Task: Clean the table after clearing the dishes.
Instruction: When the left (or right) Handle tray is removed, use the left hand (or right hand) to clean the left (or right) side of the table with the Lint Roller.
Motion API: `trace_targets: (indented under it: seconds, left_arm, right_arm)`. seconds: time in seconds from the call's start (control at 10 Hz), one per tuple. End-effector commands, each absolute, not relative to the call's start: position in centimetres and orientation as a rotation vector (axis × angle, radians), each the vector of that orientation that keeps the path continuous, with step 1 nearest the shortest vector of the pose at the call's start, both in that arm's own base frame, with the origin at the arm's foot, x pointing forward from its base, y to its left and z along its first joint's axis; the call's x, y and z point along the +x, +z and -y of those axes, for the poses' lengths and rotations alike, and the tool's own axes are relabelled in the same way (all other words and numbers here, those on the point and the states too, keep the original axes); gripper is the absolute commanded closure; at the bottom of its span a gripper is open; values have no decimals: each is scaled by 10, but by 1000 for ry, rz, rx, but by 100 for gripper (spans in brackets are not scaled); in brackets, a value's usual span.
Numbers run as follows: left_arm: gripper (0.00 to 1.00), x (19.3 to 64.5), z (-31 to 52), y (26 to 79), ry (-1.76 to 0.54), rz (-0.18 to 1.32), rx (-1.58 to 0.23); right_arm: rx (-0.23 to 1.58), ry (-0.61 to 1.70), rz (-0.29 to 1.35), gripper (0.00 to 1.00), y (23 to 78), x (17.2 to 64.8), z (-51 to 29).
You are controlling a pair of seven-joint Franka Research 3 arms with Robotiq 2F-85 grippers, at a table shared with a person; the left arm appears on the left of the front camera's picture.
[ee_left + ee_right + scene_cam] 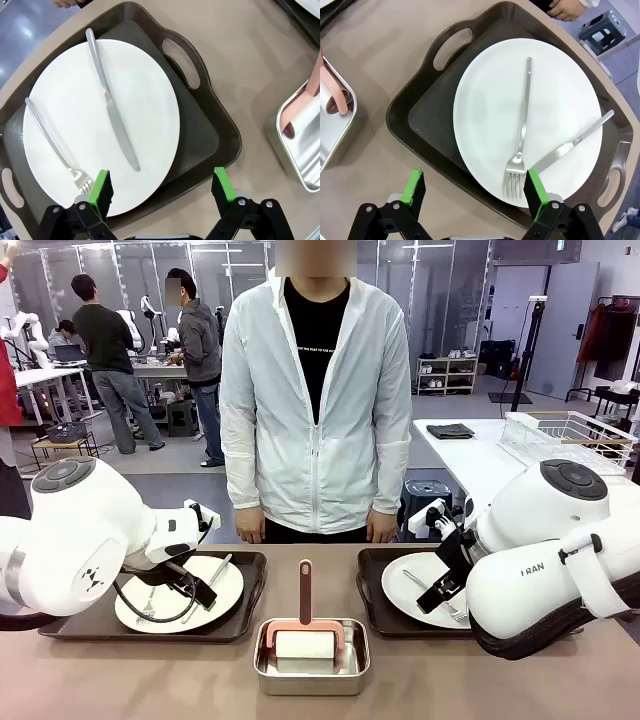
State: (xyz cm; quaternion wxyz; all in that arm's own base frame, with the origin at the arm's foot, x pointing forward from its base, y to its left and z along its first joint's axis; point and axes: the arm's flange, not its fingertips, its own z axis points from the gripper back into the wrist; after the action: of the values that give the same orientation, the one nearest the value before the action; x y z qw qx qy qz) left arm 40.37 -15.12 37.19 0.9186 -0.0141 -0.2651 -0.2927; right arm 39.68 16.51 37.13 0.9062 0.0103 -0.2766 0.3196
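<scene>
Left gripper (162, 187): jaws spread wide, holding nothing; it hovers over the near edge of the left tray (202, 130), one green pad above the left plate (80, 100).
Right gripper (475, 184): equally wide and empty, above the near rim of the right tray (415, 117), one pad beside the fork tines.
Dishes: each plate sits on its tray with loose cutlery; both trays rest on the table (150, 680), flanking a steel pan (310, 672).
Step in hand: probably clearing the trays. Grip the tray wall, not the plate, and lift level so the cutlery stays put.
Hard to tell: how high the pads are above the trays; the far handles are partly cut off; the pink-handled tool (305, 590) in the pan is unclear.
</scene>
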Motion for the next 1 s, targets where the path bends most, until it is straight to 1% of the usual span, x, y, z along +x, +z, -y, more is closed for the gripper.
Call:
trace_targets:
  seconds: [0.0, 0.8, 0.9]
  left_arm:
    - [0, 404, 151, 372, -602, 545, -29]
    - [0, 404, 152, 372, -603, 545, -29]
    - [0, 412, 152, 382, -591, 553, -23]
  right_arm:
    - [21, 660, 571, 0, 371, 397, -165]
    - [21, 660, 571, 0, 371, 397, -165]
    - [20, 660, 571, 0, 371, 397, -165]
